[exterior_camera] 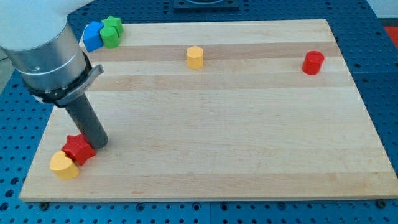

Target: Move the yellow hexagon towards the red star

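**Hexagon far from star**

Yellow hexagon [194, 56] near counter [249, 137] top, well apart from red star [78, 149] at bottom left. My tip [99, 143] just beside star, right of it. No claw here. Yellow heart [63, 165] touching star. Elsewhere: red cylinder [313, 63], blue block [93, 35], green block [112, 31].

A robotics lab: a wooden surface [249, 124] sits on a blue perforated mounting bench [382, 74].

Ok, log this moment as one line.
tip: touching red star | yellow hexagon: far away, top, untouched | step: not begun
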Available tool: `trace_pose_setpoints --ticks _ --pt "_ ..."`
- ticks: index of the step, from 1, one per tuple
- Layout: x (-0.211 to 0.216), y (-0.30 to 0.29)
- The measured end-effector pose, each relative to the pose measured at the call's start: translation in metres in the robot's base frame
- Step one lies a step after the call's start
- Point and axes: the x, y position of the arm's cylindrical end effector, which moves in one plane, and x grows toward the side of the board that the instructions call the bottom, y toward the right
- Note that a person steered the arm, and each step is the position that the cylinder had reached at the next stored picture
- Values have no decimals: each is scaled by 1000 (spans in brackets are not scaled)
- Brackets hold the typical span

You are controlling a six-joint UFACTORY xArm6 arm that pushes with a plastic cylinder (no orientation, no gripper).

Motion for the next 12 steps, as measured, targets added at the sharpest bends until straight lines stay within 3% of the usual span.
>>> trace_pose_setpoints --ticks 2,3,4,6,7,12 --pt "-17 14" --pt "-68 49" --pt "-120 102" --pt "-182 219" --pt "-216 204" --pt "-213 50"
